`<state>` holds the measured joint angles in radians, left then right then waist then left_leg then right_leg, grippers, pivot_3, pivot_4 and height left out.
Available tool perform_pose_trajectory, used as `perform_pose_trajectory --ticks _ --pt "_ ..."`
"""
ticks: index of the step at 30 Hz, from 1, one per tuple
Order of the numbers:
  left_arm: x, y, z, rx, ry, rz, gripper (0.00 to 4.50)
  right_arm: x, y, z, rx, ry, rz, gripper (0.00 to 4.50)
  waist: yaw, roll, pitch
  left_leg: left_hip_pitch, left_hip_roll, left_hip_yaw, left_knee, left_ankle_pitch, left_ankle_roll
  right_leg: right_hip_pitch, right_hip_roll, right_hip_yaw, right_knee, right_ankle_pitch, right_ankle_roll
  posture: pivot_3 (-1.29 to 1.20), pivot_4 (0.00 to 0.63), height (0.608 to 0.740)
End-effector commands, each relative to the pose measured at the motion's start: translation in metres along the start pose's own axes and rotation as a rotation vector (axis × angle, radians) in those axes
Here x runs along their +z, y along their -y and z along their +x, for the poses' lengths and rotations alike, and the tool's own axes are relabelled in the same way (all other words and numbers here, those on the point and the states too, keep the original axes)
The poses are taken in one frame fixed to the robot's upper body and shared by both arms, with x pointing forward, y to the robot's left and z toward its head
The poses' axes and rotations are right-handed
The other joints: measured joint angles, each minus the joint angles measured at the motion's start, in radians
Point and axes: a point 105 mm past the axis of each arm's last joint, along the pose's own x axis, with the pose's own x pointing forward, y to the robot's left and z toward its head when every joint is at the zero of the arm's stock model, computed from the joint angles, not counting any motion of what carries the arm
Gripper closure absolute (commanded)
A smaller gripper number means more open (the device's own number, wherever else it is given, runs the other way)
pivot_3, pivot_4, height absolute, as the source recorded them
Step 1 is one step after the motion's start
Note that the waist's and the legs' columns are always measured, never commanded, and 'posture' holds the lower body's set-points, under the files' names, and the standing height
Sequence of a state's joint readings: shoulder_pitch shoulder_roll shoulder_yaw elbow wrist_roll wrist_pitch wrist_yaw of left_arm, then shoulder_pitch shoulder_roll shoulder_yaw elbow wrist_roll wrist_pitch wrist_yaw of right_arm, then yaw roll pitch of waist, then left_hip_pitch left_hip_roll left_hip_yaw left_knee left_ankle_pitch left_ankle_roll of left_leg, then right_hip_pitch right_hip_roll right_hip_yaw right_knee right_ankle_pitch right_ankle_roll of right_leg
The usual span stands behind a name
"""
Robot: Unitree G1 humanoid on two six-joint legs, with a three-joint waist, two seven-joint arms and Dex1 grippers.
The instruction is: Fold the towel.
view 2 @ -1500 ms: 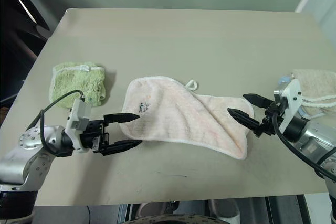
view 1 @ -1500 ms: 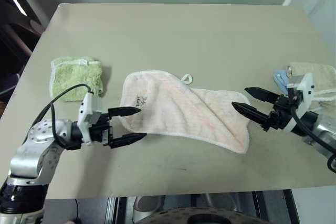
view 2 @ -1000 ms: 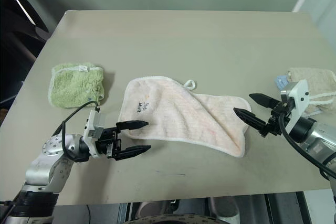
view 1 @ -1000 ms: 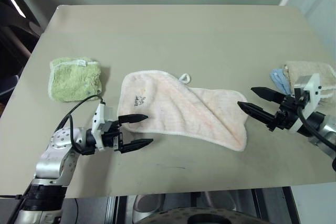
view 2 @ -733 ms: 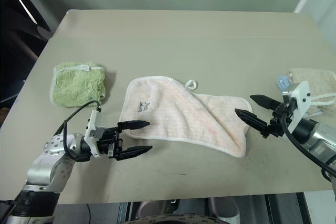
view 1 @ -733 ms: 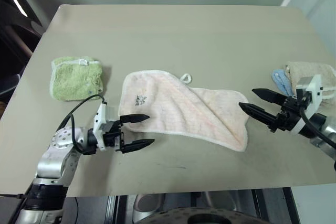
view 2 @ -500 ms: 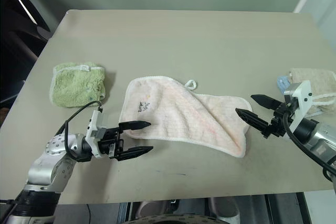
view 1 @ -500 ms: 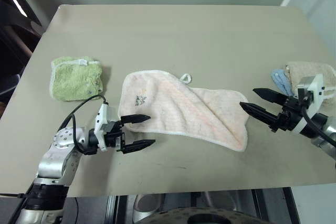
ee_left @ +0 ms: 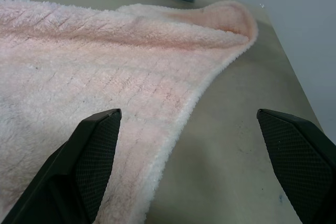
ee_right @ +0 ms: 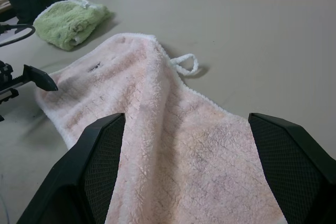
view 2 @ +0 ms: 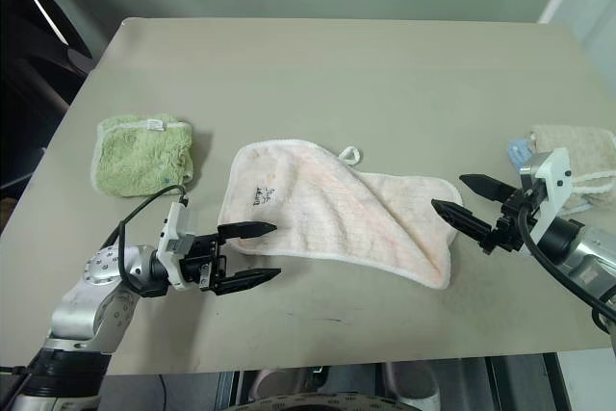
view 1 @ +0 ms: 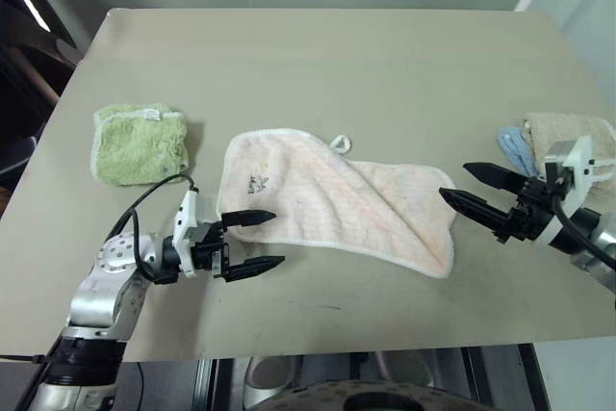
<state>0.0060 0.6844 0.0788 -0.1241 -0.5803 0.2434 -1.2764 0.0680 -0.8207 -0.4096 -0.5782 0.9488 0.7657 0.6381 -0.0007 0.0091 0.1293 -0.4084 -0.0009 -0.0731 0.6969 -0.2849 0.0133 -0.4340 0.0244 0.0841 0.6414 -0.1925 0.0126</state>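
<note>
- Left gripper (view 1: 256, 241): at 8 o'clock on the table (view 1: 318, 64), forearm low and near level, fingers pointing toward 3 o'clock. Jaws wide, nothing between them. Upper finger tip sits over the towel's near-left edge; lower finger is off the cloth, over bare table.
- Green towel (view 1: 139, 142): 10 o'clock, folded into a rough square, looped terry, white tag on its far edge. Well apart from the pink one.
- Towel (view 1: 332, 199): table centre, lying flat and partly doubled over, long axis running from 10 o'clock down to 4 o'clock. Pale pink terry, white trimmed edge, small white loop (view 1: 341, 144) on the far edge, dark printed mark (view 1: 257, 183) near the left corner.
- Right gripper (view 1: 471, 189): at 3 o'clock, arm coming in from the right edge, fingers pointing toward 9 o'clock at the towel's right end. Jaws spread wide, empty, tips just beside the cloth, not touching.
- Beige cloth (view 1: 577, 137) with a blue cloth (view 1: 512, 146) against it: right edge, behind the right gripper.
- Left wrist view: close on the pile, a grid weave and the rolled fold at the towel's far corner (ee_left: 231, 17); blue and beige cloths beyond it.
- Right wrist view: loop, green towel (ee_right: 71, 20) and the left gripper's finger tip (ee_right: 39, 78) at the towel's far end.
</note>
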Motion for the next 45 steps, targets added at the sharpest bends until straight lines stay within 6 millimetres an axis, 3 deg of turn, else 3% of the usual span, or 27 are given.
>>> perform_pose_trajectory --ticks 1,12,13,15,16,18,21,30,35,39,45 --pt "0.008 0.002 0.003 -0.012 0.011 0.038 0.0 0.01 -0.003 -0.003 0.005 0.03 -0.035 0.53 0.0 0.0 0.0 0.0 0.0 0.0 0.0 0.0 0.0 0.0 0.0 0.0 0.0 0.0 0.0 0.0 0.15 0.733" --pt "0.008 0.002 0.003 -0.012 0.011 0.038 0.0 0.01 -0.003 -0.003 0.005 0.03 -0.035 0.53 0.0 0.0 0.0 0.0 0.0 0.0 0.0 0.0 0.0 0.0 0.0 0.0 0.0 0.0 0.0 0.0 0.15 0.733" --pt "0.015 0.007 0.013 -0.031 0.029 0.042 0.0 0.006 0.006 -0.004 -0.013 0.009 -0.021 0.53 0.0 0.0 0.0 0.0 0.0 0.0 0.0 0.0 0.0 0.0 0.0 0.0 0.0 0.0 0.0 0.0 0.15 0.733" --pt "0.033 0.018 0.029 -0.053 0.073 0.06 0.0 0.005 0.018 -0.004 -0.032 -0.01 -0.007 0.02 0.001 0.0 0.0 0.0 0.0 0.0 0.0 0.0 0.0 0.0 0.0 0.0 0.0 0.0 0.0 0.0 0.15 0.733" --pt "0.058 0.021 0.046 -0.047 0.141 0.126 0.0 0.002 0.019 0.003 -0.023 -0.04 0.001 0.02 0.001 0.0 0.0 -0.001 -0.001 0.0 0.001 0.0 0.0 0.001 0.0 0.0 -0.001 0.0 0.0 0.0 0.15 0.733" --pt "0.087 0.024 0.064 -0.037 0.238 0.192 0.0 -0.008 0.032 0.019 -0.018 -0.141 0.013 0.02 0.003 -0.001 0.001 0.0 -0.002 0.0 0.002 0.001 0.002 0.002 -0.001 0.0 -0.001 0.001 0.002 0.0 0.15 0.733" --pt "0.097 0.025 0.071 -0.024 0.273 0.205 0.0 -0.007 0.04 0.031 -0.008 -0.175 0.0 0.02 -0.003 0.0 0.0 0.001 -0.002 0.001 0.002 0.004 0.003 0.004 -0.002 0.0 -0.003 0.006 0.004 0.0 0.15 0.733" --pt "0.086 0.022 0.065 -0.016 0.244 0.195 0.0 -0.014 0.046 0.044 0.011 -0.196 0.076 0.02 -0.004 0.001 0.0 0.006 0.0 0.001 -0.006 0.007 -0.002 0.005 -0.001 0.0 -0.001 0.005 0.011 0.0 0.15 0.733" --pt "0.081 0.02 0.063 -0.004 0.223 0.196 0.0 -0.011 0.06 0.05 -0.001 -0.184 0.114 0.02 -0.001 0.001 0.0 0.006 -0.001 0.001 -0.006 0.007 -0.001 0.005 -0.001 0.001 -0.002 0.004 0.011 0.0 0.15 0.733" --pt "0.079 0.025 0.072 -0.028 0.22 0.184 0.0 -0.011 0.082 0.057 -0.029 -0.192 0.144 0.02 0.0 0.001 0.0 0.006 0.0 0.001 -0.006 0.007 -0.001 0.005 -0.001 0.001 -0.002 0.005 0.01 0.0 0.15 0.733" --pt "0.078 0.026 0.077 -0.049 0.208 0.197 0.0 -0.017 0.094 0.054 -0.014 -0.237 0.206 0.02 0.003 0.001 0.0 0.006 0.0 0.001 -0.007 0.007 -0.001 0.004 -0.001 0.0 -0.002 0.005 0.01 0.0 0.15 0.733"
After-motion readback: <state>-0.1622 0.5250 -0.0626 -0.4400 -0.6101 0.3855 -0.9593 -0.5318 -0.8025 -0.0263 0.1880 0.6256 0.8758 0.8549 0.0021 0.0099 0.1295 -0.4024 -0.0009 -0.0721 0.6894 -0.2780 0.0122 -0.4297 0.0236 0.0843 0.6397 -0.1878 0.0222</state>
